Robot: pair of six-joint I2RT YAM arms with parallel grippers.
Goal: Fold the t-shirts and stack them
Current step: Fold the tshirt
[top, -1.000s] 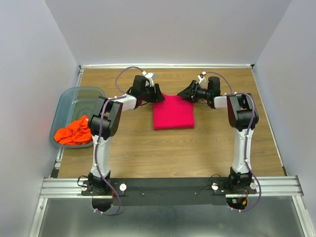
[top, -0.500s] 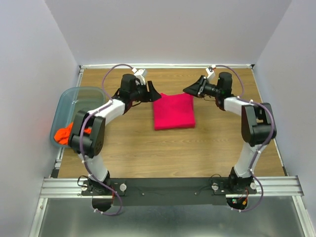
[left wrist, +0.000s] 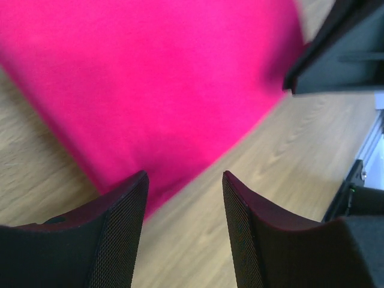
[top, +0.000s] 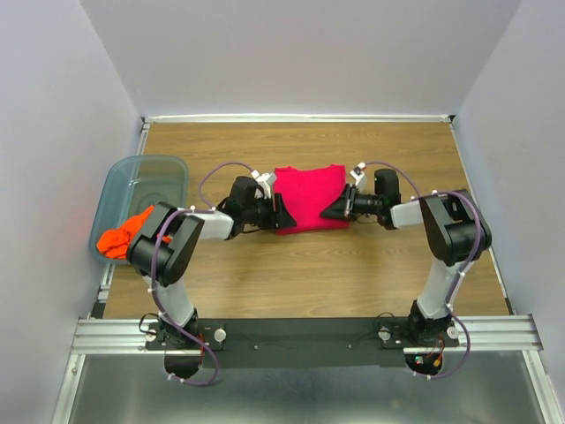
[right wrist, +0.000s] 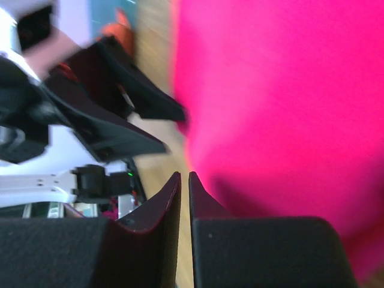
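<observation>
The magenta-pink t-shirt (top: 309,196) lies folded into a rectangle in the middle of the table. My left gripper (top: 281,215) sits low at its near left corner, open, with the cloth's corner and wood between the fingers (left wrist: 123,204); the pink cloth (left wrist: 150,78) starts just past the left fingertip. My right gripper (top: 332,210) is at the near right corner, its fingers (right wrist: 201,198) almost touching, nothing caught between them, the pink cloth (right wrist: 282,108) beside it. The orange t-shirt (top: 124,237) lies crumpled at the near end of the bin.
The translucent blue-grey bin (top: 150,175) stands at the table's left edge. Grey walls close in the table on three sides. The two grippers face each other across the shirt's near edge, the left gripper (right wrist: 120,90) showing in the right wrist view.
Both grippers have come from the shirt's far corners round to its near corners and stayed low. The right gripper has closed. The shirt has not moved.
</observation>
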